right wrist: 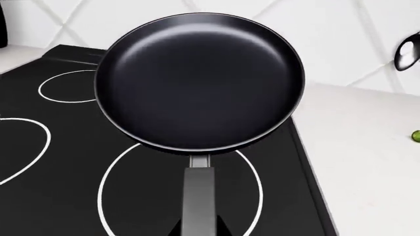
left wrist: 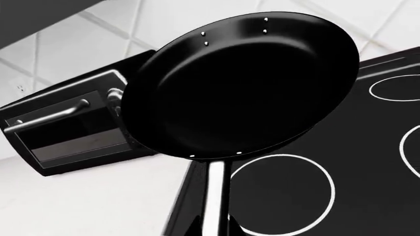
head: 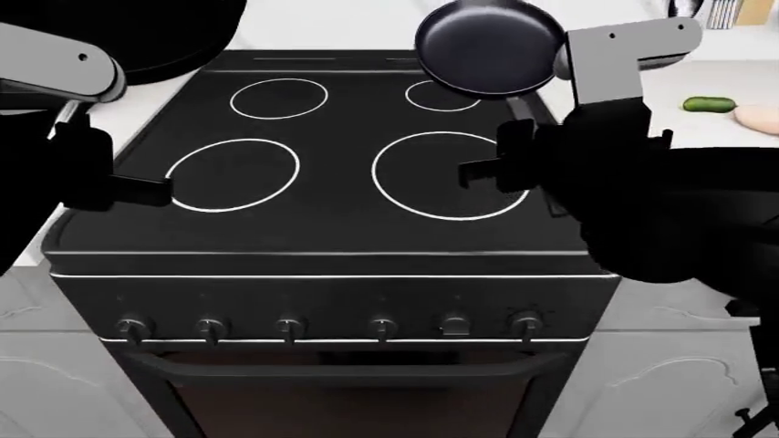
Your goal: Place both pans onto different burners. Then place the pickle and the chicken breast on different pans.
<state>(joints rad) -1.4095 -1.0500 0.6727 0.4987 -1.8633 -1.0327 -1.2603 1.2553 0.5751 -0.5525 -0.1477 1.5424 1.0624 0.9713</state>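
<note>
Above the stovetop [head: 341, 228], both pans hang in the air: the right gripper [right wrist: 196, 231] pinches the right pan [head: 490, 46] by its handle, the left gripper [left wrist: 217, 231] the left pan [left wrist: 243, 83]. Next, each should be lowered level onto a large burner [head: 453, 175]. The pickle [head: 707, 105] and chicken breast [head: 760, 117] wait on the white worktop [head: 694, 82] at the stove's right edge; the wall is tiled.

Black toaster oven [left wrist: 72, 130] with a metal bar handle stands on the white counter [left wrist: 85, 206] beside the stove, against a white tiled wall [left wrist: 98, 29]; six control knobs [head: 288, 327] line the stove's front panel above the oven door [head: 353, 401]; white cabinets flank the stove.
</note>
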